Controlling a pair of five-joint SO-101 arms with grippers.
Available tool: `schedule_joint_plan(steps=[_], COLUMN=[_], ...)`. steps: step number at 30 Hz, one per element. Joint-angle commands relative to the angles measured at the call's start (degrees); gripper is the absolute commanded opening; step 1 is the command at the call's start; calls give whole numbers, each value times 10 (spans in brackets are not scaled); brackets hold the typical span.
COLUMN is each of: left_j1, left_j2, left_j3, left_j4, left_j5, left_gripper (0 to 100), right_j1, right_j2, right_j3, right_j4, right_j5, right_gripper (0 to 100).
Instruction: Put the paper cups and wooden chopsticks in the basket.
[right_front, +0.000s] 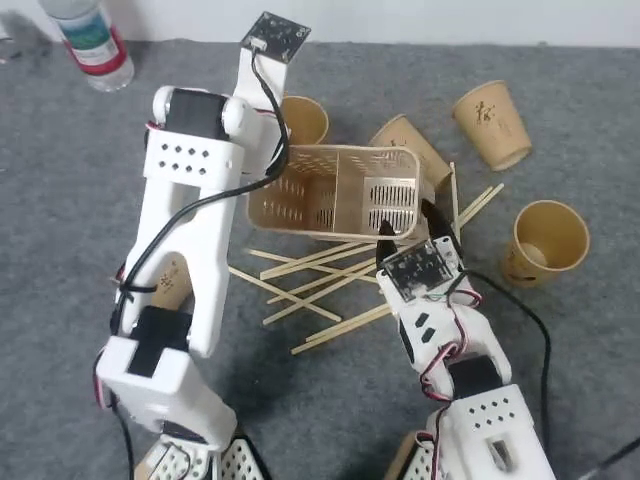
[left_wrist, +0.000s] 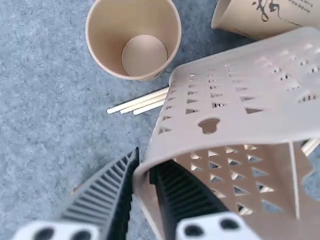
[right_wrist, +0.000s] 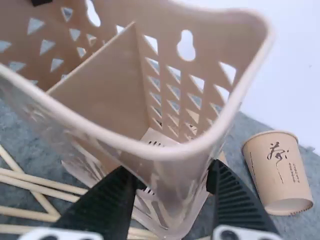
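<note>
Grey carpet covers the table. The basket sits mid-table, held at both ends. The left gripper is clamped on its wall, one finger inside and one outside. The right gripper is spread wide around the opposite corner – whether it presses the plastic, I cannot tell.

Paper cups ring the basket: an upright cup well to one side, two tipped cups behind and a fourth cup just beside the far wall. A bottle stands at the far corner. Wooden chopsticks lie scattered on the carpet – crisscrossed between the arms, some against the basket's near side.
</note>
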Motion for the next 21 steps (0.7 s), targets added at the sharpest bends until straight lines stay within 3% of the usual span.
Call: schedule_joint_plan(steps=[1,5,15,21], left_j1=[0,9,12,12], left_j2=[2,2,6,77], left_j3=[-29,-28,-28,-60], left_j4=[0,-15,-50,-47], left_j5=[17,18,18,51], left_gripper=[9,9,9,9], right_j1=[-1,-7,-38,-36], right_j2=[0,-1,-1,-1], right_j3=[-30,-85,-232,-297], right_j4=[78,163,375,461], right_j5=[6,5,9,10], right_gripper=[222,268,270,270])
